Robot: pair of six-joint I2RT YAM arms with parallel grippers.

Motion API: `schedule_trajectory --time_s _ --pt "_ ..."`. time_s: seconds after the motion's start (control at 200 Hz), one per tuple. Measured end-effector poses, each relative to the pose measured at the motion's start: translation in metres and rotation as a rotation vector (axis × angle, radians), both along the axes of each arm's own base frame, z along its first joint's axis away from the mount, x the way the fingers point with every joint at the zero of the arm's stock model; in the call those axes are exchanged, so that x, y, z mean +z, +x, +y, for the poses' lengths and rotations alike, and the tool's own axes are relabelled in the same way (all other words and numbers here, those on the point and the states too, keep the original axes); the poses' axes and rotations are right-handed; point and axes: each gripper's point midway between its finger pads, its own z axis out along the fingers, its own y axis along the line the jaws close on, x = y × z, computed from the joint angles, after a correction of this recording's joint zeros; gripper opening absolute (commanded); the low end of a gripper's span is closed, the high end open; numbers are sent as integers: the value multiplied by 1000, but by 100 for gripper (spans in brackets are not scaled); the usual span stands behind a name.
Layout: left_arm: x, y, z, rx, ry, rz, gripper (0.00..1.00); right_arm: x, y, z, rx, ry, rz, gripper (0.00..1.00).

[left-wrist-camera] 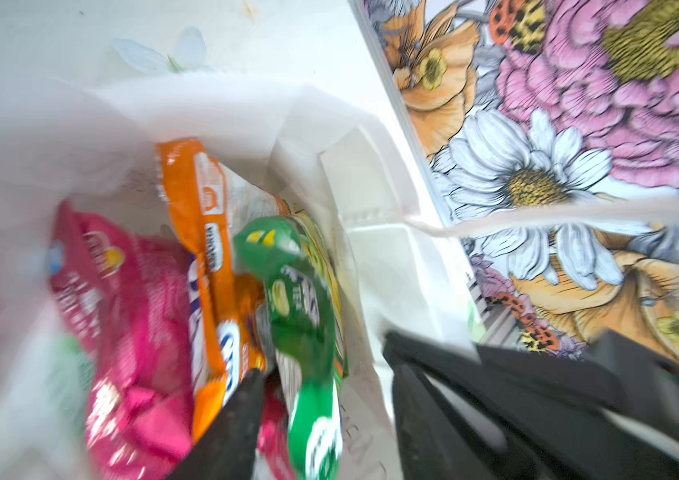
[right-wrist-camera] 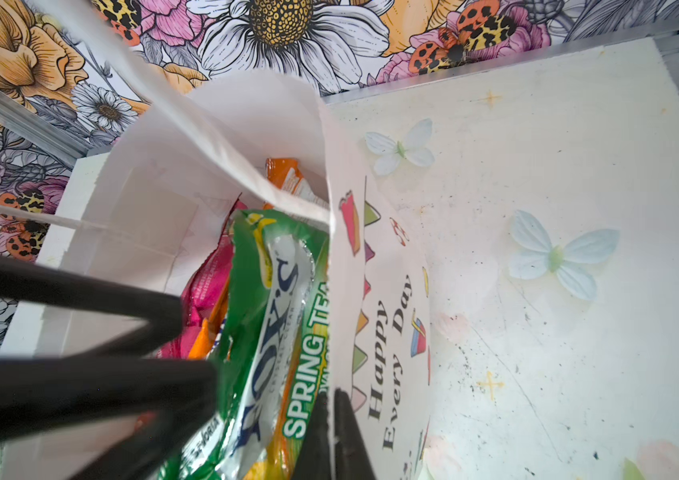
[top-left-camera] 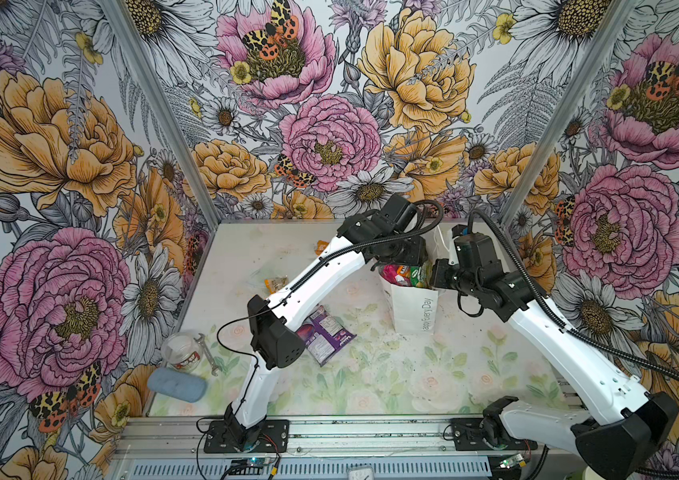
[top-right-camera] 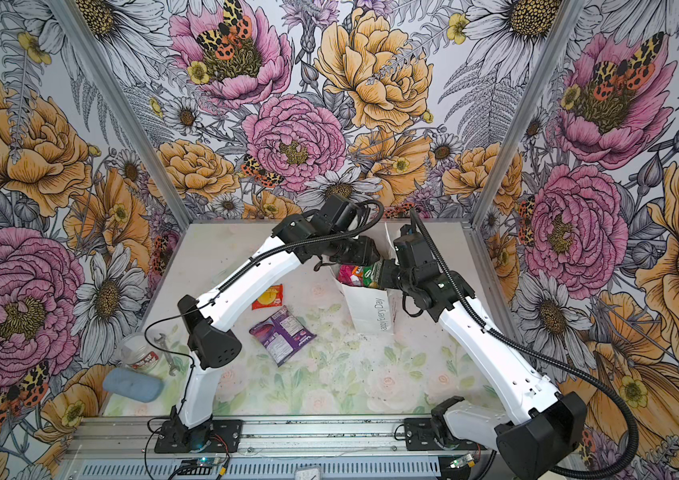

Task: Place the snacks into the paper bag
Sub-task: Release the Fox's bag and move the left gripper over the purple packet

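The right gripper, pressed together on the lettered wall of the tall white paper gift bag, seems to hold its mouth wide and the bag upright toward the back of the table. Inside sit a crinkly green-yellow FOX'S packet, a large pink packet and an orange packet. The left gripper hangs in the mouth, jaws parted around nothing clear; a purple packet and a red-orange packet lie out on the table.

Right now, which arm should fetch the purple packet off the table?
Left. The left hand hangs open over the paper bag, seemingly free, and the purple packet lies beside that arm. The right hand is pinching the bag's wall, probably steadying it.
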Motion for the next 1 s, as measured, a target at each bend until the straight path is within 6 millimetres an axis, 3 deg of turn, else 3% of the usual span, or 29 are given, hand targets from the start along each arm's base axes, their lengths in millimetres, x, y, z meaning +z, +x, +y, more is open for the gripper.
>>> schedule_trajectory --time_s 0.11,0.18,0.275,0.35,0.455,0.646,0.706,0.791,1.001 --pt "59 -21 38 19 -56 -107 68 -1 1 -4 -15 -7 -1 0" --pt "86 -33 64 47 -80 -167 70 -1 1 -5 -18 -6 -1 0" --pt "104 -43 101 112 -77 -223 73 -1 1 -5 -18 -6 -1 0" --pt "99 -47 130 174 -45 -241 74 -1 0 -6 -20 -6 -3 0" --pt "76 -50 175 279 20 -237 76 -1 -2 -8 -25 -8 -6 0" --pt "27 -51 288 578 69 -170 78 -4 -2 -10 -31 -9 -10 0" --pt "13 -52 315 659 68 -145 82 -4 -3 -10 -33 -6 -12 0" --pt "-20 -52 336 713 68 -72 82 -4 -4 -11 -34 -3 -17 0" --pt "-148 -47 353 760 113 235 86 -5 -6 -12 -38 0 -22 0"
